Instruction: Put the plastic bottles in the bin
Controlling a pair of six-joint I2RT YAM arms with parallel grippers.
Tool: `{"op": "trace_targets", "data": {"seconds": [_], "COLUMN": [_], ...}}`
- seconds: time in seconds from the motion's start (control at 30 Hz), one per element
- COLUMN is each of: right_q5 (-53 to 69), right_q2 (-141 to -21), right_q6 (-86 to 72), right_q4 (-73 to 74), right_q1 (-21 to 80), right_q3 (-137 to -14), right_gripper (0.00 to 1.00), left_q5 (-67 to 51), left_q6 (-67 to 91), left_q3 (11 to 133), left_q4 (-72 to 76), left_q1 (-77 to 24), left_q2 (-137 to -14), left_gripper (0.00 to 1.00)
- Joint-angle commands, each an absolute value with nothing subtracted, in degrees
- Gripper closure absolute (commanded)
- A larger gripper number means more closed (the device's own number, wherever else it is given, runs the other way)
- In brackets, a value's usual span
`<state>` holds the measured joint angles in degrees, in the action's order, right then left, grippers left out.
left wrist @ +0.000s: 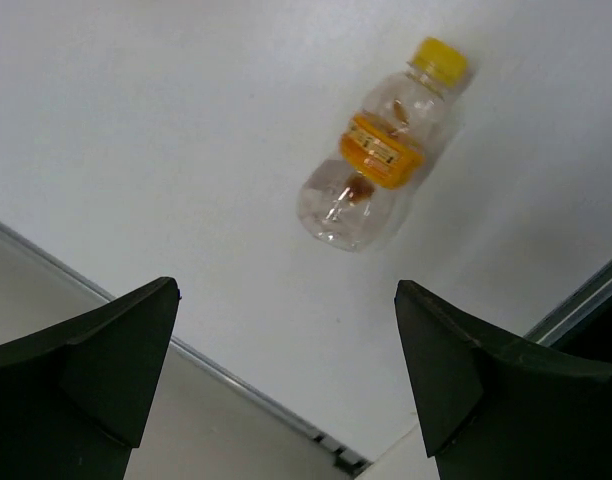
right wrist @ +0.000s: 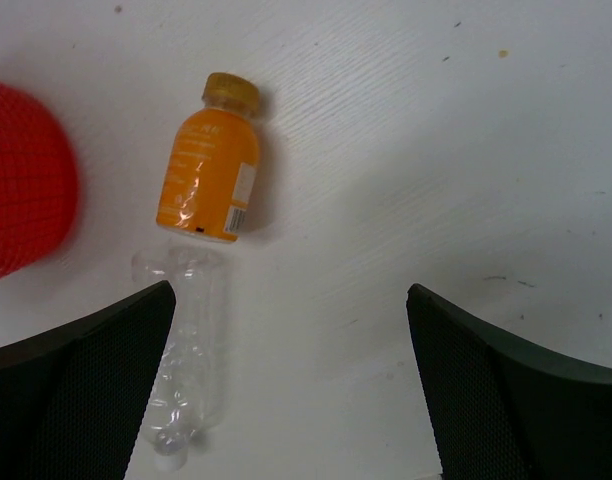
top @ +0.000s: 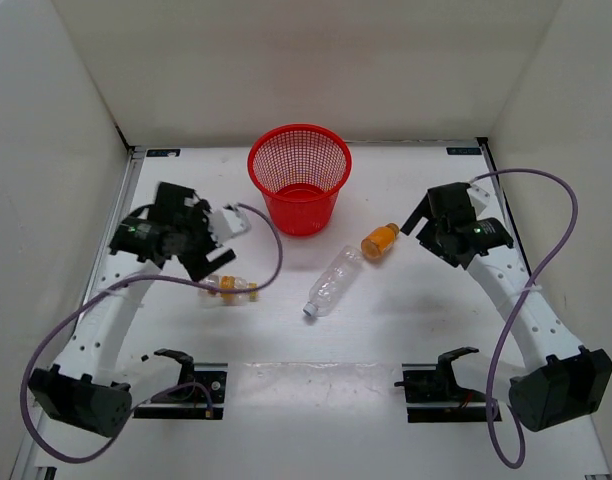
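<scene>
The red mesh bin [top: 299, 178] stands at the back centre of the table; its edge also shows in the right wrist view [right wrist: 21, 180]. The long clear bottle [top: 332, 282] [right wrist: 181, 370] lies in front of it. The stubby orange bottle [top: 379, 240] [right wrist: 208, 165] lies just right of it. The short clear bottle with orange bands [top: 229, 290] [left wrist: 376, 160] lies at the left. My left gripper [top: 208, 262] [left wrist: 286, 370] is open and empty above that bottle. My right gripper [top: 418, 225] [right wrist: 291, 380] is open and empty, right of the orange bottle.
White walls close in the table on three sides. Two black fixtures [top: 186, 375] [top: 441, 380] sit near the front edge. Purple cables [top: 276, 250] loop off both arms. A metal rail at the table's edge [left wrist: 236, 385] shows under the left gripper.
</scene>
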<state>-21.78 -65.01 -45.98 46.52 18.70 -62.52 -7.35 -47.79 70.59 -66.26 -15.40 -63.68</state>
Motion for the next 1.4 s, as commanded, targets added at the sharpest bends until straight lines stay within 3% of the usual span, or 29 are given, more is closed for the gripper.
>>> {"op": "trace_targets", "data": {"seconds": [0.0,0.2,0.5,0.83,0.9,0.97,1.0,1.1,1.13,1.2,1.37], "right_q5": [-16.61,-18.36,-19.51,-17.31,-17.31,-17.31,-16.79,-16.27,-16.26,-16.26,-15.48], "right_q2": [-64.86,-64.86,-65.48,-69.35,-69.87,-69.87,-69.87,-69.87,-69.87,-69.87,-69.87], "right_q6": [-43.68,-44.21,-43.68,-41.92,-41.4,-40.87,-40.87,-40.26,-40.25,-40.25,-40.25], "right_q4": [43.24,43.86,44.38,42.71,42.19,42.19,42.19,42.19,42.19,42.19,41.67], "right_q1": [18.28,18.28,16.61,16.08,15.56,15.56,14.95,14.33,14.33,13.8,12.57], "right_q3": [-62.58,-59.16,-56.6,-57.74,-57.74,-57.74,-57.74,-58.35,-58.36,-58.36,-57.75], "right_gripper": [0.0,0.0,0.0,0.0,0.0,0.0,0.0,0.0,0.0,0.0,0.0], "left_q5": [6.92,7.46,11.33,10.11,9.4,8.88,8.88,9.49,9.49,9.49,0.9], "left_q6": [-54.92,-59.49,-60.82,-58.97,-58.45,-58.45,-57.06,-55.29,-54.5,-52.4,-47.82], "left_q3": [63.3,55.21,44.92,45.43,45.44,45.44,45.96,47.54,48.85,50.97,67.12], "left_q4": [-65.05,-61.98,-51.27,-45.09,-44.47,-43.86,-43.86,-44.38,-45.69,-47.36,-58.51], "left_q1": [-27.63,-36.56,-36.56,-33.31,-31.74,-31.21,-31.2,-31.2,-31.2,-31.2,-31.2], "left_q2": [-65.74,-67.24,-75.49,-81.47,-82.61,-83.4,-83.93,-84.73,-84.73,-83.77,-79.02], "left_gripper": [0.0,0.0,0.0,0.01,0.07,0.19,0.33,0.53,0.71,0.9,0.9]}}
